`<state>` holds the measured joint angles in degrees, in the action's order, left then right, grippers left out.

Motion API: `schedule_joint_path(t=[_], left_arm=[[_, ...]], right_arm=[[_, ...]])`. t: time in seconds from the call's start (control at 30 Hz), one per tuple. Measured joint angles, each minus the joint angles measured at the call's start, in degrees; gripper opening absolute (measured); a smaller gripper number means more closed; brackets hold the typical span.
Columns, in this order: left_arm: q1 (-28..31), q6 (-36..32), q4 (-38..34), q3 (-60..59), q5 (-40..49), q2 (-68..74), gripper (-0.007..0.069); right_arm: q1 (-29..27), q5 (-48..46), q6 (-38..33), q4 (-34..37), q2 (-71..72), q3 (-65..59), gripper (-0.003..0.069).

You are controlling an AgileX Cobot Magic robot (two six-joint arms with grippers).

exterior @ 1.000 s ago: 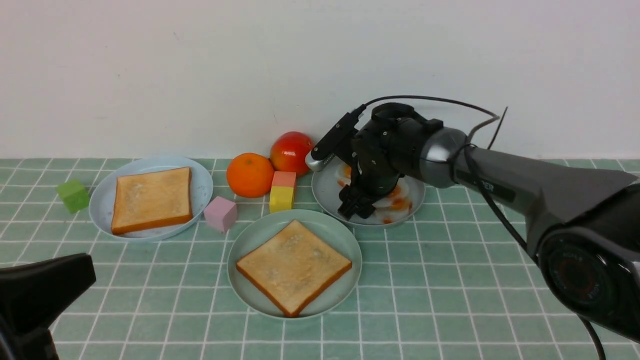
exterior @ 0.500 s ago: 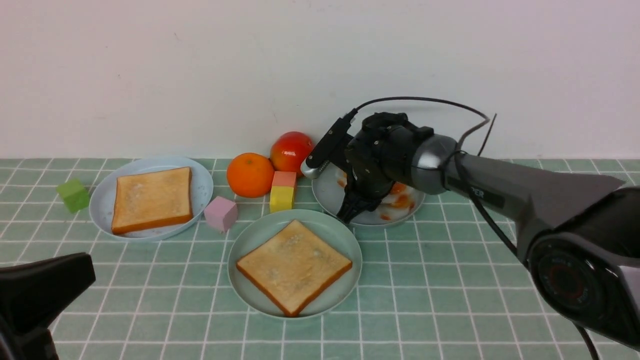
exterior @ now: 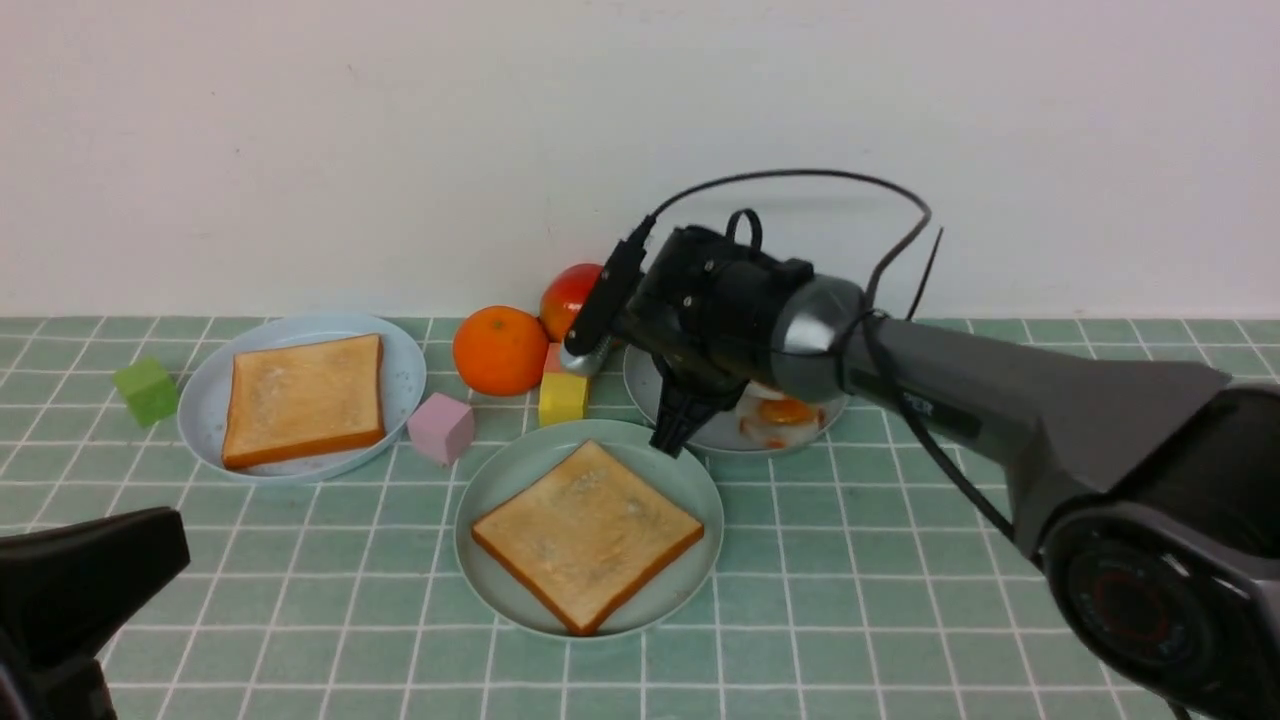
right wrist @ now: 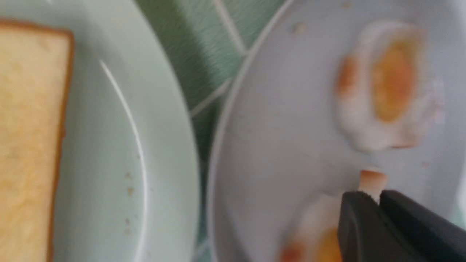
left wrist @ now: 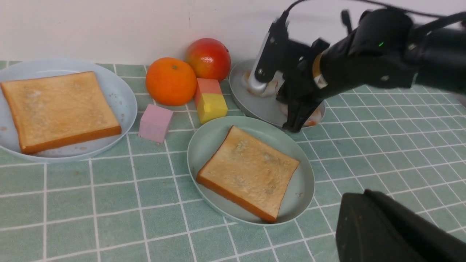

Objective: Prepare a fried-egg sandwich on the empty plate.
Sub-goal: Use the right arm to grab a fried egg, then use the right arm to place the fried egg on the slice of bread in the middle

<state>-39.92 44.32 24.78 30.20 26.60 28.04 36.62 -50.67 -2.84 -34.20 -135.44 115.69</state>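
The mint-green plate sits at the table's middle with one toast slice on it. A second toast slice lies on the pale blue plate at the left. My right gripper hangs over the gap between the mint plate and the grey plate. In the right wrist view the right gripper is shut on the thin edge of a fried egg. Another egg lies on the grey plate. My left gripper is shut and empty, high at the front left.
An orange, a red apple and a red-and-yellow block stand behind the mint plate. A pink cube lies between the two toast plates. A green cube is at the far left. The wall is close behind.
My right gripper has moved left from over the grey plate's middle to its near-left rim, beside the mint plate. The left arm has not moved.
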Motion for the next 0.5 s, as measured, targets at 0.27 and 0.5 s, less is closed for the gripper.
schedule_joint_path(t=[0.27,0.5], left_arm=[[0.0,0.0,2.2,0.0,2.9,0.0,-0.001],[0.0,0.0,3.0,0.0,4.7,0.0,-0.0005]], right_arm=[[1.2,-5.7,0.7,0.4,7.3,0.0,0.0052],[7.8,-12.9,1.4,7.4,18.3,-0.3,0.0052]])
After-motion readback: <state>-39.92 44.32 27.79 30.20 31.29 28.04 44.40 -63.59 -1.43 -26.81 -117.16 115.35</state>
